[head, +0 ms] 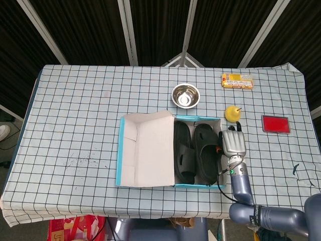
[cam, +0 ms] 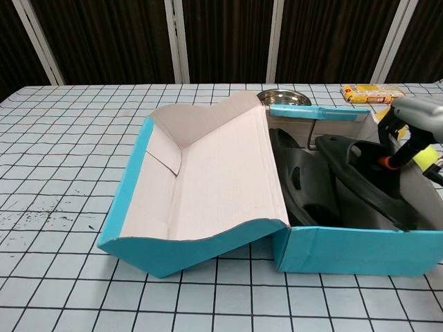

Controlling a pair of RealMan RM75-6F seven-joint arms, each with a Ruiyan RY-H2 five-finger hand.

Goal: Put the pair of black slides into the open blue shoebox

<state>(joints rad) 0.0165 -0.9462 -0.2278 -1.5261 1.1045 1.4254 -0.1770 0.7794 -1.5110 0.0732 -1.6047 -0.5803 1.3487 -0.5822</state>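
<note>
Both black slides sit inside the blue shoebox (head: 170, 186), and the right hand (head: 232, 144) hangs over the box's right wall beside the second slide (head: 207, 153); in the chest view its fingers (cam: 405, 135) curl down toward that slide's strap, though whether they pinch it or merely touch it I cannot tell; the left hand shows in neither view. The first slide (head: 183, 153) lies alongside, close against its mate, next to the raised lid (head: 147, 150).

Risk, as I judge it: if the fingers are hooked under the strap, lifting away could drag the slide back up over the wall, or tug the light cardboard box sideways across the cloth.

The slides look like moulded matte foam, thick-soled with broad arched straps; the box is thin card, blue outside, pale grey-brown inside, its lid creased and bowed; the checked tablecloth (head: 75, 115) beneath is soft and faintly rumpled.
</note>
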